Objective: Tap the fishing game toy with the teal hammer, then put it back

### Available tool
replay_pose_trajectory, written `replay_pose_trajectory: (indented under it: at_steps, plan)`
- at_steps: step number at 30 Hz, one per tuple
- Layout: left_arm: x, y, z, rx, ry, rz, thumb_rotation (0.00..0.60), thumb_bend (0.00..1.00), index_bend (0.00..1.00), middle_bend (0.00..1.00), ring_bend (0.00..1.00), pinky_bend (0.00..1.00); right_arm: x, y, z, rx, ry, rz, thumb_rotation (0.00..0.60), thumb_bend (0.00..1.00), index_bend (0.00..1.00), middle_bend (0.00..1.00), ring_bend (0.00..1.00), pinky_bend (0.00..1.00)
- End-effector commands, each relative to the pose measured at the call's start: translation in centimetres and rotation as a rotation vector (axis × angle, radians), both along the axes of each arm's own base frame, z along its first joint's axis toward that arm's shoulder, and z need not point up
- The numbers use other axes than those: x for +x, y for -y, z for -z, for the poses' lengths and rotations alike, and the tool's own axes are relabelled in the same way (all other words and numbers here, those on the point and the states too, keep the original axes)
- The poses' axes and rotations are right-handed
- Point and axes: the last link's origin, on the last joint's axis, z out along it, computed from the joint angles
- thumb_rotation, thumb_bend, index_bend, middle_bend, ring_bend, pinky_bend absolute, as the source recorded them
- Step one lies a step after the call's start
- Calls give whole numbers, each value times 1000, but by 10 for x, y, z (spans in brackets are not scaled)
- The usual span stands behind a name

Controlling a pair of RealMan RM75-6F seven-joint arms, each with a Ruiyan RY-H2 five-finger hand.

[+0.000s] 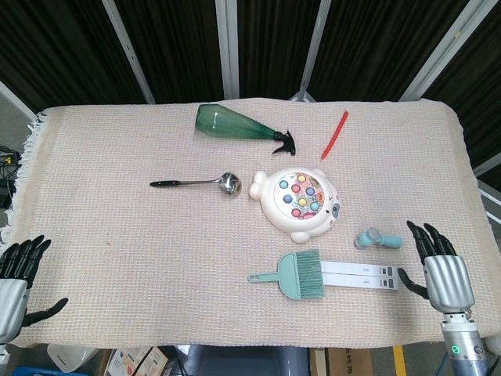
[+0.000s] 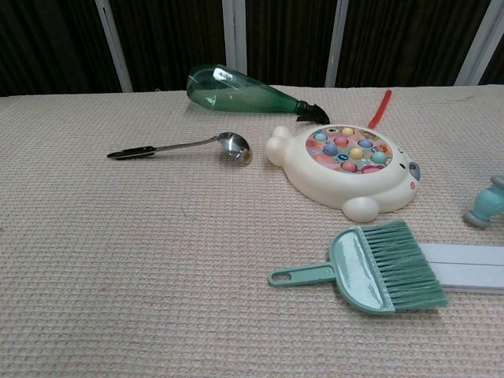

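Observation:
The cream fishing game toy (image 1: 297, 202) (image 2: 346, 167), with coloured fish on its round face, lies right of the table's middle. The teal hammer (image 1: 376, 238) (image 2: 487, 203) lies on the cloth to the toy's right, cut off by the frame's right edge in the chest view. My right hand (image 1: 445, 272) hovers over the table's near right corner, fingers spread, a short way right of the hammer and not touching it. At the near left corner my left hand (image 1: 17, 280) also holds nothing, fingers apart. Neither hand shows in the chest view.
A teal brush with dustpan (image 1: 300, 274) (image 2: 370, 268) lies on a white flat strip (image 1: 364, 275) just in front of the toy. A ladle (image 1: 200, 182) (image 2: 189, 146), a green spray bottle (image 1: 239, 126) (image 2: 244, 93) and a red stick (image 1: 334, 134) (image 2: 380, 108) lie further back.

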Motion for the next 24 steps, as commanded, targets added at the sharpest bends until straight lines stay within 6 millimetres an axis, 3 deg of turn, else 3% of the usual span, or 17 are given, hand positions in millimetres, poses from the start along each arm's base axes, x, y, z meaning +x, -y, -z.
replay_pose_trajectory:
  at_steps: [1,15,24]
  plan:
    - [-2,0,2,-14,-1,-5,600,106,0,0,0,0,2,2,1,-3,7,-3,600,300,25,189,109,203]
    - [0,0,-1,-14,0,4,600,105,0,0,0,0,3,7,-1,8,37,-8,600,300,25,189,109,203]
    - [6,-11,1,-44,-17,27,600,106,0,0,0,0,-7,50,0,168,40,90,600,288,0,143,95,203]
